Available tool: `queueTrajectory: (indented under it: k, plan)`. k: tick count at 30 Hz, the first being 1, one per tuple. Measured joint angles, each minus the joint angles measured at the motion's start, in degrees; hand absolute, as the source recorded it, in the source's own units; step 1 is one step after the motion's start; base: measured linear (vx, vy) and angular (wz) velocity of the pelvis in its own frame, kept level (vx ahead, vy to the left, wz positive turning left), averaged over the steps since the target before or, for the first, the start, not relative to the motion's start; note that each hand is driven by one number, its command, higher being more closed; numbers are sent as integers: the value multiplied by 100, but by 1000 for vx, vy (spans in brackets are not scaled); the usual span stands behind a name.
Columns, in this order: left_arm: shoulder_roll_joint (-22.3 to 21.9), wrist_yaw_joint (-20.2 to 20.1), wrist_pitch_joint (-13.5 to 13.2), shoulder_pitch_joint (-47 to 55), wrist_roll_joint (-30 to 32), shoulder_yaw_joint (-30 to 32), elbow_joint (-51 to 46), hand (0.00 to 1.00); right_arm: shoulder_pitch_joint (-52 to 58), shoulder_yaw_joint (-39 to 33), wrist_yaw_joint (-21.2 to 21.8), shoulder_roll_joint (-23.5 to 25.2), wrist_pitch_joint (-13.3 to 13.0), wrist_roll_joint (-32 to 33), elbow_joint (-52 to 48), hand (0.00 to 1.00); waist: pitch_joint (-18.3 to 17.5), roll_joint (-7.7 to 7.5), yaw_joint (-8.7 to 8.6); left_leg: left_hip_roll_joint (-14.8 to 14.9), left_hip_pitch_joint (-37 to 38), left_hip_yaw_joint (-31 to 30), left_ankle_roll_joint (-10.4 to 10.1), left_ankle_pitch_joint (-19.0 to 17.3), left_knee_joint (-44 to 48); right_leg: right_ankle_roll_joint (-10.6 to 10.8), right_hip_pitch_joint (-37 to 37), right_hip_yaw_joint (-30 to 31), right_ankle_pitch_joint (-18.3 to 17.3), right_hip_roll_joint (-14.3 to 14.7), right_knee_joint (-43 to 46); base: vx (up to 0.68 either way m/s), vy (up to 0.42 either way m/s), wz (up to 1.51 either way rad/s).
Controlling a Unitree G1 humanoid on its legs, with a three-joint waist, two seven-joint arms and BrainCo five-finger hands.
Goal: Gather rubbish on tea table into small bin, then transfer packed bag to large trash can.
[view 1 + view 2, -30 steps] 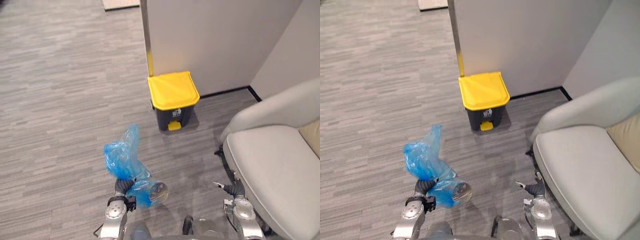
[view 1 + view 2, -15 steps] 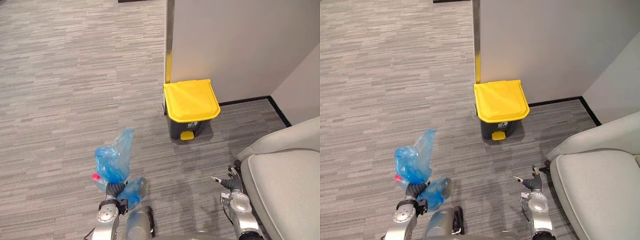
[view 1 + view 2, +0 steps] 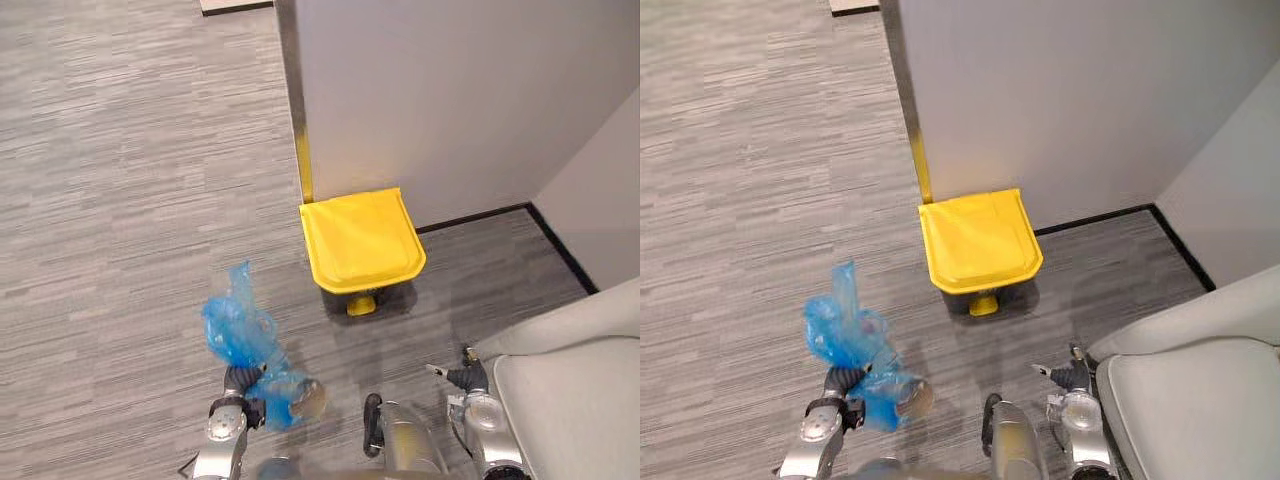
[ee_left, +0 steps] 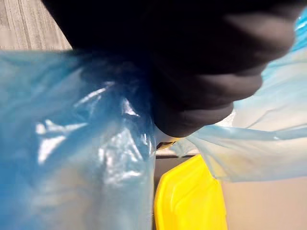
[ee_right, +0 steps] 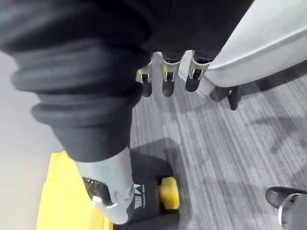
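1. Grey striped carpet floor (image 3: pixel 120 150) all round; ahead, against white partition wall (image 3: pixel 450 90), large yellow-lidded dark pedal trash can (image 3: pixel 360 240), lid down.
2. Carried low, short of the can: crumpled blue plastic rubbish bag (image 3: pixel 238 325), neck bunched in clenched fingers of left hand (image 3: pixel 240 383), likely to keep contents in.
3. Right hand (image 3: pixel 468 378) beside pale grey armchair (image 3: pixel 570 400), fingers relaxed, empty, probably kept free for the lid.
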Motion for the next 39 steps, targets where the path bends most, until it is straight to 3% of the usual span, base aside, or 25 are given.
queueTrajectory:
  k: [3,5,6,7,8,10,11,13,14,16,19,23,27,30,39]
  plan:
    - [-49,-10,-38,-130,3,-13,-3,100,215,11,1,98,25,3,-149,0,3,20,-76,248,-81,-378,-143,187,763,-26,710,-461,-244,15,-242,252,-116,67]
    - [-86,-20,-34,-91,4,-11,-5,100,312,68,7,148,17,16,-191,0,-1,15,-95,384,-652,-445,-206,599,2101,-11,1196,-613,-272,40,-656,190,-70,43]
    - [-113,-22,-33,-62,3,-6,-9,100,314,72,6,171,18,61,-306,0,0,9,-15,494,-1025,-395,-205,902,2864,-11,1438,-603,-271,45,-945,158,-3,6]
    - [-137,-22,-33,-39,4,-2,-21,100,364,64,-4,174,3,109,-368,0,-4,29,60,633,-1373,-282,-16,541,3384,-13,1603,-604,-267,58,-1101,153,14,-1]
    - [-138,-21,-33,-30,2,-1,-27,100,352,62,-4,173,3,122,-368,0,-4,28,70,669,-1490,-204,44,367,3450,-13,1659,-603,-267,57,-1137,157,44,-4]
    - [-138,-22,-32,45,3,-2,-86,100,323,63,-6,212,3,224,-370,0,-7,22,86,639,-1813,42,320,-11,2836,35,1847,-546,-238,18,-1271,166,98,-11]
    - [-138,-21,-32,58,3,0,-95,100,324,63,-6,212,4,239,-370,0,-6,24,96,621,-1846,101,343,-23,2515,52,1865,-517,-230,12,-1275,159,167,-19]
    - [-140,-20,-29,62,4,0,-99,100,350,33,-9,180,6,253,-378,0,-42,84,118,461,-1804,122,180,305,1171,343,1867,-378,-334,33,-1177,169,214,-13]
    - [-91,-17,-9,57,3,-6,-67,100,399,3,-8,288,33,265,-365,0,-103,-78,157,297,-1651,137,204,320,971,440,1835,-248,-363,-47,-1224,138,194,-7]
    - [-14,-15,-4,79,5,14,-45,100,495,-79,-3,369,27,268,-367,0,-175,-191,187,141,-1564,202,221,331,788,554,1893,-82,-299,-162,-1435,92,135,-4]
    - [22,-15,2,183,17,51,-39,100,484,-151,-1,386,24,267,-366,0,-184,-157,196,6,-1325,304,249,346,590,638,2078,81,-213,-232,-1683,50,94,-10]
    - [14,-21,0,244,54,46,166,100,477,-192,2,381,23,264,-302,0,-275,-53,183,-47,-1127,449,261,460,150,619,2089,224,-99,-189,-1852,14,13,-22]
    - [13,-21,-1,239,58,25,491,100,397,-218,2,342,23,258,170,0,-300,-48,155,-53,-858,528,186,762,-450,537,2083,330,38,-80,-2017,-8,-47,-15]
    - [19,-21,-3,240,57,25,647,100,344,-215,4,252,25,256,399,0,-302,-44,39,-57,-733,517,174,945,-795,490,2082,352,145,-28,-2105,-28,-34,-5]
    - [75,-16,-2,280,56,27,909,100,295,-217,2,48,16,248,717,0,-335,-40,39,-215,-695,477,290,1277,-1206,546,2074,468,509,-75,-2504,-81,25,-3]
